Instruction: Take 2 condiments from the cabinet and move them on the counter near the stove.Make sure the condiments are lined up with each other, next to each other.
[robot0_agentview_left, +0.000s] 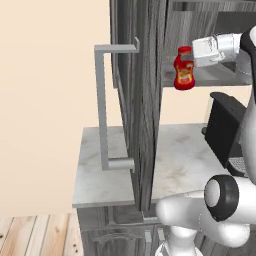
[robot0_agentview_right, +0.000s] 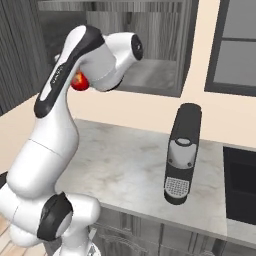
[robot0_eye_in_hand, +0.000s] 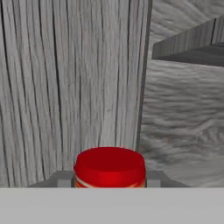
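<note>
One of the condiments, a red squeeze bottle (robot0_agentview_left: 184, 74) with a yellow-red label, hangs upright at the open front of the cabinet (robot0_agentview_left: 145, 90), level with its shelf edge. My gripper (robot0_agentview_left: 187, 59) reaches in from the right and is shut on the bottle just under its cap. In the hand view the red cap (robot0_eye_in_hand: 109, 166) sits between the fingertips, with the cabinet's wood-grain inner wall (robot0_eye_in_hand: 65, 87) behind it. From the right base view only a red sliver of the bottle (robot0_agentview_right: 77, 83) shows behind my arm. The counter (robot0_agentview_left: 180, 150) lies below.
The open cabinet door (robot0_agentview_left: 136, 115) stands edge-on with its long grey bar handle (robot0_agentview_left: 103, 105) sticking out to the left. A black coffee machine (robot0_agentview_right: 183, 152) stands on the counter (robot0_agentview_right: 125, 160), and the black stove (robot0_agentview_right: 242, 182) lies at the far right.
</note>
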